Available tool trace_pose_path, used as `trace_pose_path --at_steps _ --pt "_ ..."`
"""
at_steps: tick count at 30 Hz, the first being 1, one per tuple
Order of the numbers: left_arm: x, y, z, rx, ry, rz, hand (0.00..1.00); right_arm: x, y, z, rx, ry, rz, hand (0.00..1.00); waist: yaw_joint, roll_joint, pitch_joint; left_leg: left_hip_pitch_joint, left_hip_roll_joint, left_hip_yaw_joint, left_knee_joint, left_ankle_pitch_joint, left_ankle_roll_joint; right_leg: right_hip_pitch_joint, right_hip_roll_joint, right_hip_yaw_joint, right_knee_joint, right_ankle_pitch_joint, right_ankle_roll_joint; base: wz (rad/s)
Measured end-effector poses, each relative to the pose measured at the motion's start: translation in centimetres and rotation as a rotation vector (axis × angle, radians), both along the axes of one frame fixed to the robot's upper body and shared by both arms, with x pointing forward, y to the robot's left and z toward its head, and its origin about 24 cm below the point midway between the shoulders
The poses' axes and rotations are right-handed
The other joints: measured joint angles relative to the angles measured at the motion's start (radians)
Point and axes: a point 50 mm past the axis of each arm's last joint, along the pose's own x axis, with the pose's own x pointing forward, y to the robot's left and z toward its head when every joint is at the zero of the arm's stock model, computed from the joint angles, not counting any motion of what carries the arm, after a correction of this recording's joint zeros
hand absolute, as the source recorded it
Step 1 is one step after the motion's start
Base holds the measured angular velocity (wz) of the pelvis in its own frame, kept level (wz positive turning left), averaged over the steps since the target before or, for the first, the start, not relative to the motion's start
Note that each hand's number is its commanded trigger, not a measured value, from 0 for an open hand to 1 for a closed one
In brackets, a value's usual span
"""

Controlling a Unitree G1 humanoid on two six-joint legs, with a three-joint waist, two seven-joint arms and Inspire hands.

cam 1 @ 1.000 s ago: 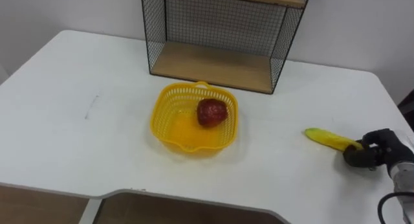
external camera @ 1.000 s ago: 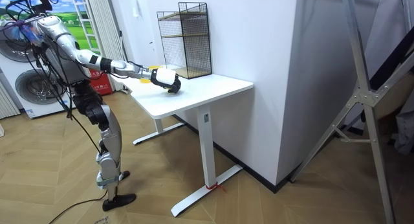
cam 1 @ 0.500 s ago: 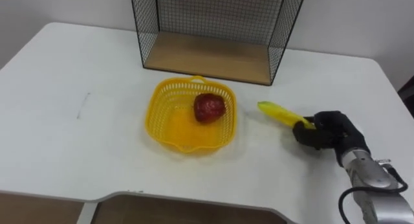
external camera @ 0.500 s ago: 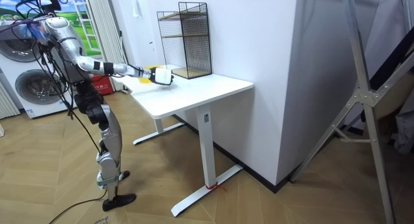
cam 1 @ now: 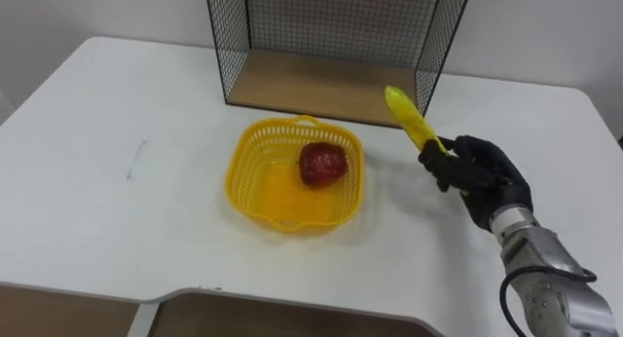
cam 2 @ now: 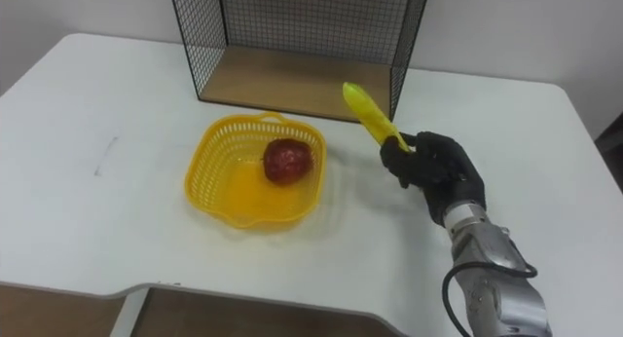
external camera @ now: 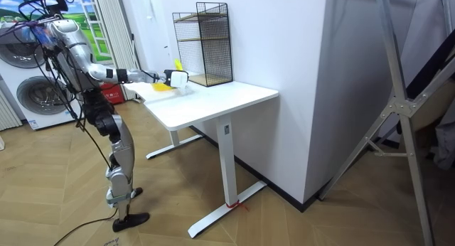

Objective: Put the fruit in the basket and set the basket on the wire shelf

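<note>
One white table (cam 1: 97, 220) carries the whole job, and the robot stands at its edge with its right arm stretched over the top, so take the yellow basket (cam 1: 255, 152) as the marker for everything else; directly behind the basket, close but not touching, sits the single wire shelf (cam 1: 311, 84), open front facing the robot, a sensible spot since the basket has to end up on its wooden floor; the basket itself, just one, sits upright and open-topped on the table, ready to take fruit; to the right of the basket is the right hand (cam 1: 484, 179), dark fingers curled tight round the lower end of a banana (cam 1: 409, 118), gripping it low, I'd say, so the free end can lead the way in; that banana is held clear of the table, tilted up and back, its tip nearer the shelf's corner post than the basket; inside the basket lies a red fruit (cam 1: 322, 164), right of centre; so two fruits in all, one in, one in hand and not yet over the rim
</note>
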Motion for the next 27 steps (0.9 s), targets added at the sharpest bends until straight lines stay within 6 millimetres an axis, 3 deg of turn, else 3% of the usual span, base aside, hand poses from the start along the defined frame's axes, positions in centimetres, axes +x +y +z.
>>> trace_pose_path --at_steps 15,22,27 --pt "-0.4 -0.3 -0.1 -0.004 0.012 0.005 0.0 0.2 0.9 0.2 -0.023 -0.004 0.03 1.0 0.002 0.006 -0.0052 -0.001 0.0 0.002 0.016 0.0 0.0 0.001 0.0 0.001 0.002 0.0 0.0 0.0" --pt "0.9 -0.3 -0.1 -0.015 -0.021 -0.007 0.0 1.0 2.7 4.1 -0.214 -0.182 0.137 1.0 0.007 -0.003 -0.0027 0.004 0.001 0.007 -0.001 0.003 0.0 0.0 0.0 0.008 0.003 0.0 0.0 -0.01" --pt "1.5 -0.3 -0.1 -0.012 -0.031 -0.032 0.0 1.0 3.4 4.1 -0.293 -0.185 0.201 1.0 0.022 -0.021 0.0019 0.001 0.001 0.007 -0.001 0.003 0.001 -0.003 0.0 0.009 0.002 0.0 0.0 0.0"
